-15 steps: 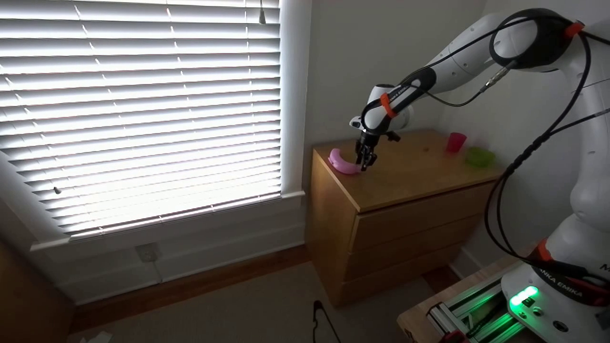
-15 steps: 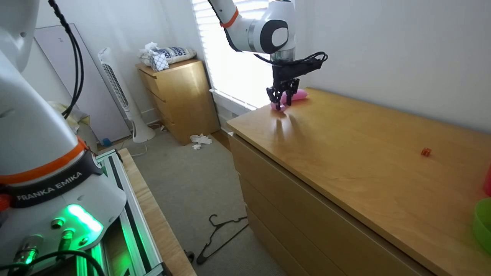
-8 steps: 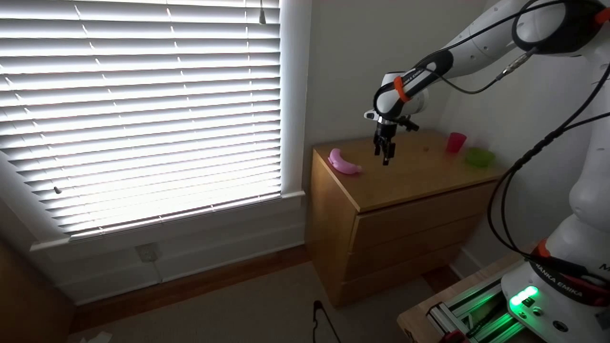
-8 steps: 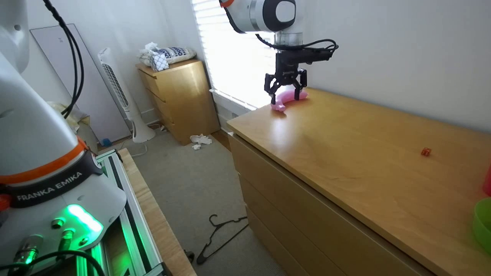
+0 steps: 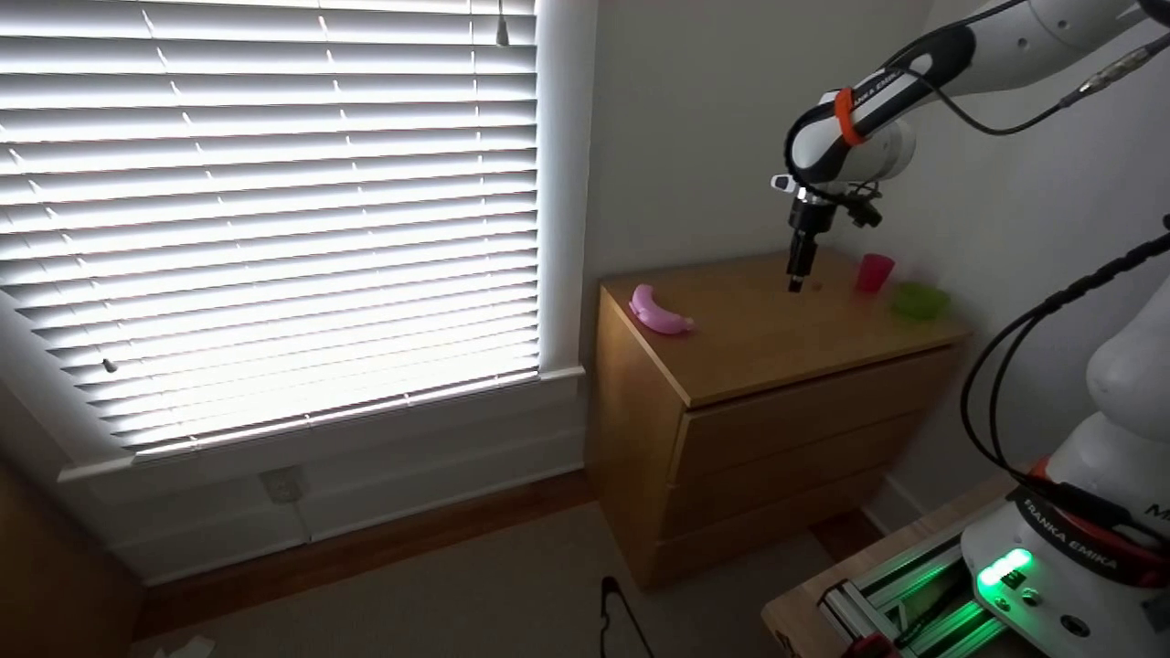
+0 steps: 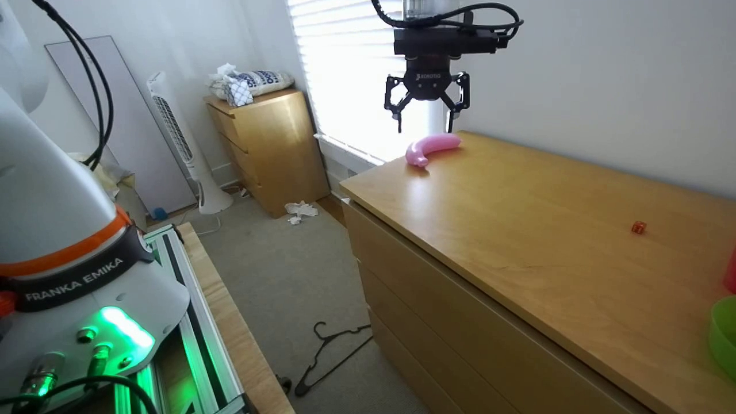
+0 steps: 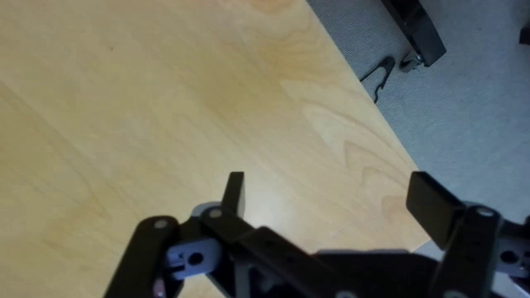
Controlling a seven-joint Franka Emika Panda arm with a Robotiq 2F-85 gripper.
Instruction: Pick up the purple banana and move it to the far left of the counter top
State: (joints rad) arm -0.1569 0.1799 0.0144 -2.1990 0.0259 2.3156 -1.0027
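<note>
The white arm (image 5: pixel 1042 50) is ringed by an orange strap (image 5: pixel 846 117). The base (image 6: pixel 69 316) is wrapped in a black band (image 6: pixel 75 280) lettered FRANKA EMIKA; a green light (image 6: pixel 127 326) is set at its four o'clock. The black tool (image 6: pixel 425 131) is marked ROBOTIQ, dotted with round screws (image 7: pixel 215 213), and topped at twelve o'clock by looped black cable (image 6: pixel 425 23).

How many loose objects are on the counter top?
4: purple banana at the left end, small red cube farther right, pink cup and green bowl at the right end. More could hide behind them.
</note>
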